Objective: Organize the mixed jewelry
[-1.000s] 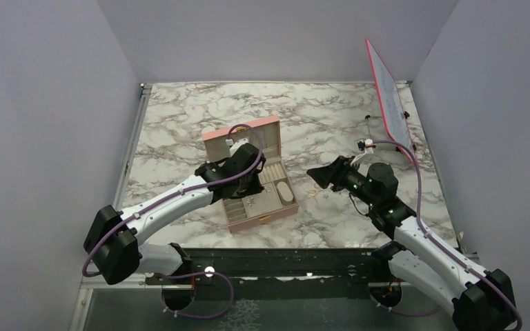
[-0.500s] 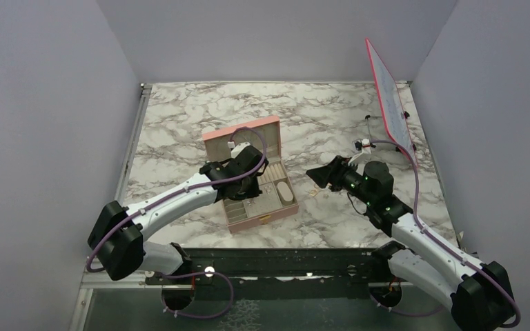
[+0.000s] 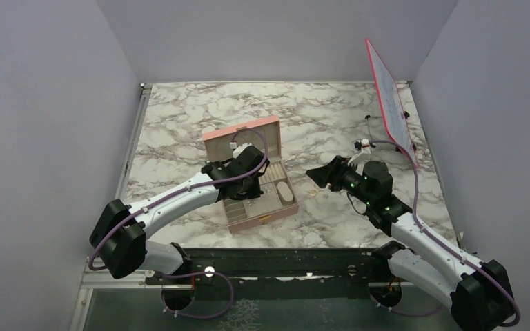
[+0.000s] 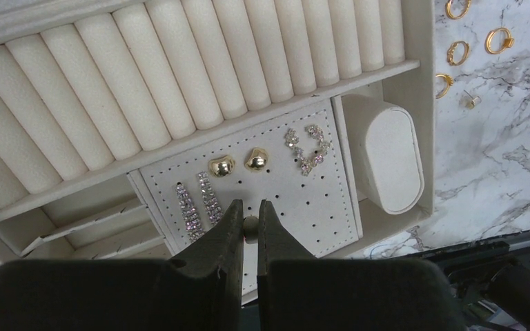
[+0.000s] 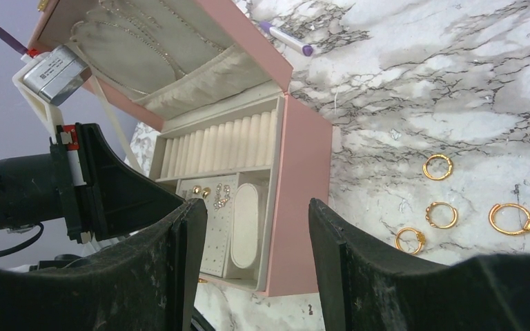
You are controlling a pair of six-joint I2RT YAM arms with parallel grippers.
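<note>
- The left pincer (image 4: 250,210) hangs over the perforated pad (image 4: 317,203) in the open pink box (image 3: 263,219), nearly shut, pinching a small pale stud (image 4: 250,225).
- Gold and sparkly earrings (image 4: 221,166) sit pinned on that pad.
- The right pincer (image 5: 255,205) is spread wide and holds nothing, right of the box.
- Four gold rings (image 5: 438,167) lie loose on the marble bench (image 3: 179,117), just right of the box.
</note>
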